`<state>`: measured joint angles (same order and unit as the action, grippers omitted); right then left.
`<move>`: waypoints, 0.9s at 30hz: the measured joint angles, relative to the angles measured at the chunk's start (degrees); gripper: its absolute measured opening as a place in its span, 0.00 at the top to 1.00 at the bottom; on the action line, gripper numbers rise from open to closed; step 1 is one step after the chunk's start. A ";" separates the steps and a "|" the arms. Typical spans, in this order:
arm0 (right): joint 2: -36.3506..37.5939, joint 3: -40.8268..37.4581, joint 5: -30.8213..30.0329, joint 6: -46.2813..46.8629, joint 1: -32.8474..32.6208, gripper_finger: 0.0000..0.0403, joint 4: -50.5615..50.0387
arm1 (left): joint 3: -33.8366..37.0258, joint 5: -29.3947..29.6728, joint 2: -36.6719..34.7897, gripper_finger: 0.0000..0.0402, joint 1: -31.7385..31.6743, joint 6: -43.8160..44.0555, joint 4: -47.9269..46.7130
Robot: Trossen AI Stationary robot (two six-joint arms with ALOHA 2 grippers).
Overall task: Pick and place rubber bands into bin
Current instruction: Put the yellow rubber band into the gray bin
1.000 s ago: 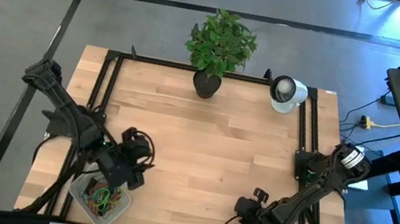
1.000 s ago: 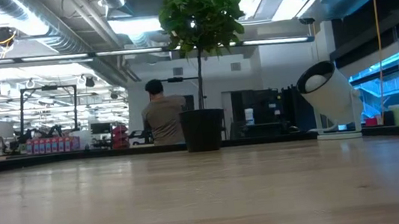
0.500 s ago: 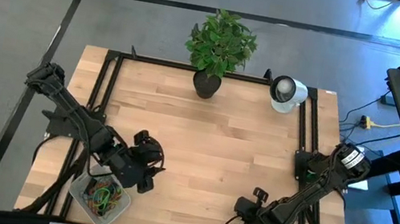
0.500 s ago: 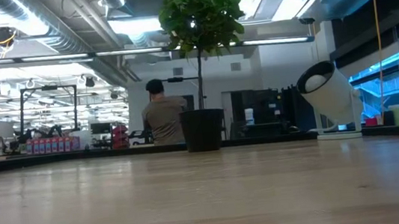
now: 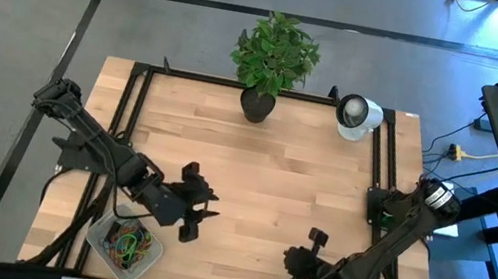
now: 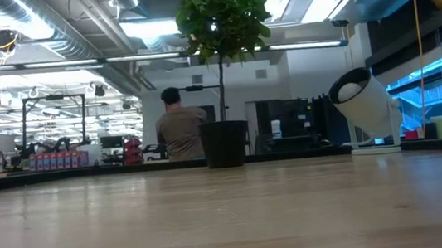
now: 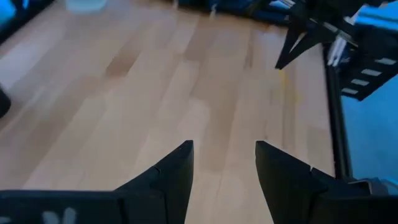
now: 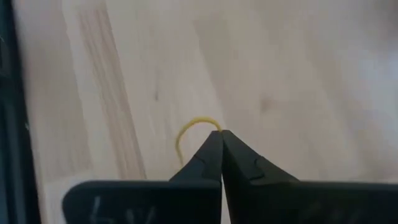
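1. pinching a tan-yellow rubber band [image 8: 189,134], the right tool [image 8: 221,152] has its fingertips pressed together at the lower right of the high view, lifted well above the surface [image 5: 273,179].
2. released with a clear gap between its fingers [image 7: 171,177], the left tool [image 5: 200,207] hovers over bare wood at lower centre-left of the high view.
3. the bin [image 5: 101,236] sits at the lower left corner, just beside the left tool, holding the rubber bands [image 5: 130,241] in green, red-orange and dark loops.
4. a potted plant [image 5: 273,57] and white round device [image 5: 357,114] stand along the top edge.
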<state>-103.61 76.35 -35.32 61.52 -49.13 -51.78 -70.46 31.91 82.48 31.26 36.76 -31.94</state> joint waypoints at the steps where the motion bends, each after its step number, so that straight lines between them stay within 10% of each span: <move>1: 0.00 1.99 -1.78 -0.94 0.12 1.00 -1.53 | 0.00 0.00 0.00 0.58 -0.12 -1.73 1.43; 16: 0.17 27.23 -10.37 -27.12 7.65 1.00 -7.93 | 0.02 -6.43 2.42 0.41 -2.07 -19.96 27.68; 27: 0.28 31.37 -10.22 -43.88 13.48 1.00 2.34 | 0.02 -7.25 7.92 0.40 -4.22 -19.89 35.09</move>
<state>-103.33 107.72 -45.54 17.63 -35.65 -49.44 -70.43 24.67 90.40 27.04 16.87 3.16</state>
